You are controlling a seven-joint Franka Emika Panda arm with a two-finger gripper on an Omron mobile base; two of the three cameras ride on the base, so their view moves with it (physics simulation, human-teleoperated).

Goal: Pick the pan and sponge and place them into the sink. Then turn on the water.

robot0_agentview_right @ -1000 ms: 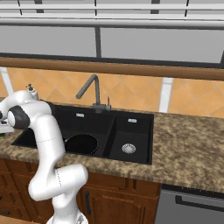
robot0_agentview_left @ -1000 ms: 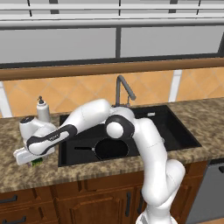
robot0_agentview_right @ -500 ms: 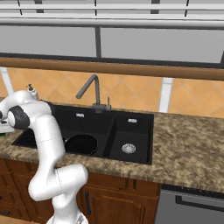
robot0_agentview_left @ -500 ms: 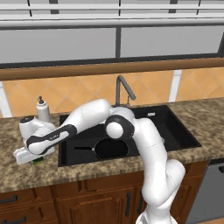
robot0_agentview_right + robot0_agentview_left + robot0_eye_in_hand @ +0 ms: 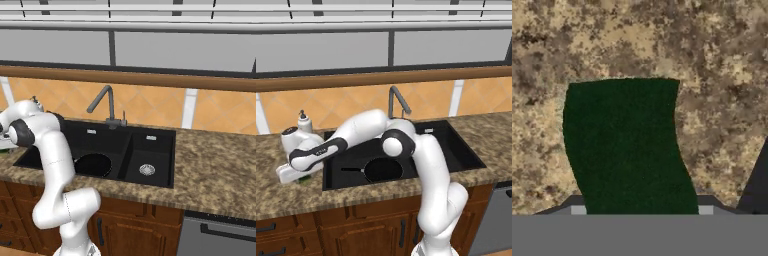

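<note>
Hand view: the sponge [image 5: 629,145] is mid-frame, held just off the counter [image 5: 712,60], its lower end between the gripper [image 5: 637,212] fingers, which look closed on its sides. It seems light and soft; a mid-body pinch suits.

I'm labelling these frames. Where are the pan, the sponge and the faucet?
pan [image 5: 383,170]: left base view, on its round base in the sink's wide basin.
sponge [image 5: 629,147]: hand view, middle of its dark-green top.
faucet [image 5: 102,100]: right base view, on the gooseneck's angled spout.

Kitchen: black sink [image 5: 456,150], gooseneck faucet [image 5: 102,102], granite counter [image 5: 215,170], wood cabinets [image 5: 356,230].
</note>
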